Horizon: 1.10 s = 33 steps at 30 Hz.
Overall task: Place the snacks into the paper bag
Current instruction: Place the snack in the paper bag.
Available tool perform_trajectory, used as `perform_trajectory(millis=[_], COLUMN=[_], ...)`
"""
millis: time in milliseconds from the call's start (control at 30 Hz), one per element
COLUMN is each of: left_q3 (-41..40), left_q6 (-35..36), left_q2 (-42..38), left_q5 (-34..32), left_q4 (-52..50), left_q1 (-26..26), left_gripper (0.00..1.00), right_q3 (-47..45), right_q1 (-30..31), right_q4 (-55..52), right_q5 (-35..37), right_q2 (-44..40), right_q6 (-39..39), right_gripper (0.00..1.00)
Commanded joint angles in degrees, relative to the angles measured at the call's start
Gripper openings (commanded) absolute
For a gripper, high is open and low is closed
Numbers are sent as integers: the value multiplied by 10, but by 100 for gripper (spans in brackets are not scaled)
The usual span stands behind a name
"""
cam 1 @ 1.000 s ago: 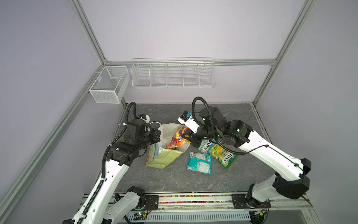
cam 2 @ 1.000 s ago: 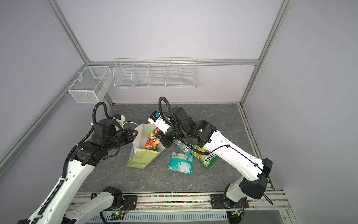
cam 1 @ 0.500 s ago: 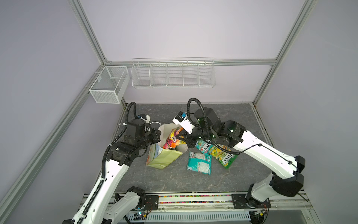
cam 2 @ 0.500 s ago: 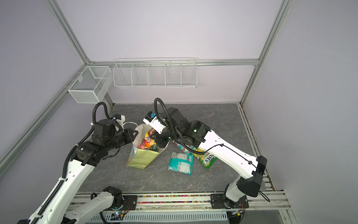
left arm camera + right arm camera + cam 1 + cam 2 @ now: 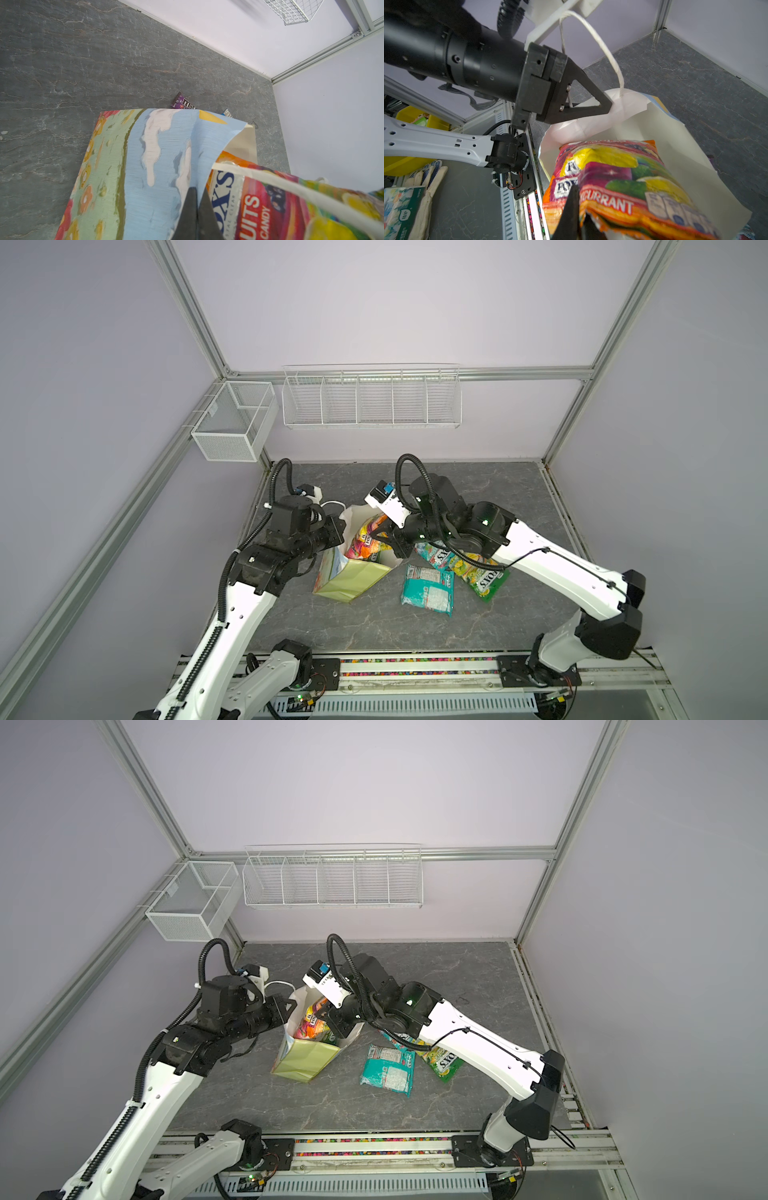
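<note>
The paper bag (image 5: 353,578) (image 5: 305,1058) stands tilted on the grey table, its mouth held open. My left gripper (image 5: 341,526) (image 5: 197,191) is shut on the bag's rim beside a white cord handle (image 5: 602,47). My right gripper (image 5: 384,541) (image 5: 580,199) is shut on an orange FOX'S packet (image 5: 368,543) (image 5: 623,176), which hangs in the bag's mouth over the white inside (image 5: 664,128). More snacks lie to the right: a teal packet (image 5: 428,589) (image 5: 388,1069), a green FOX'S packet (image 5: 484,578), and another packet (image 5: 434,553) partly under the right arm. A purple packet (image 5: 184,102) shows behind the bag.
Two white wire baskets (image 5: 371,400) (image 5: 235,427) hang on the back and left walls. The arms' rail (image 5: 415,668) runs along the table's front edge. Gloves (image 5: 425,187) and a tissue pack (image 5: 400,209) lie off the table.
My right gripper has carried the orange packet leftward into the bag's mouth. The left arm and the bag have stayed put.
</note>
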Motion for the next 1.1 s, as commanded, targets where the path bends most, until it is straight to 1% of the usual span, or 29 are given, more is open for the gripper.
perform_trajectory(millis=[0, 433, 1067], left_q3=[18, 17, 11], left_q6=[1, 2, 1], left_q2=[-7, -12, -15], left_q5=[6, 6, 6], left_q4=[5, 2, 3], left_q1=[-2, -2, -2], left_gripper=[0, 0, 0], right_q3=[-8, -18, -41], right_q1=[3, 4, 0], right_q4=[45, 63, 104], right_q5=[-16, -18, -48], right_q2=[3, 19, 38], right_q6=[6, 11, 34], right_gripper=[7, 7, 7])
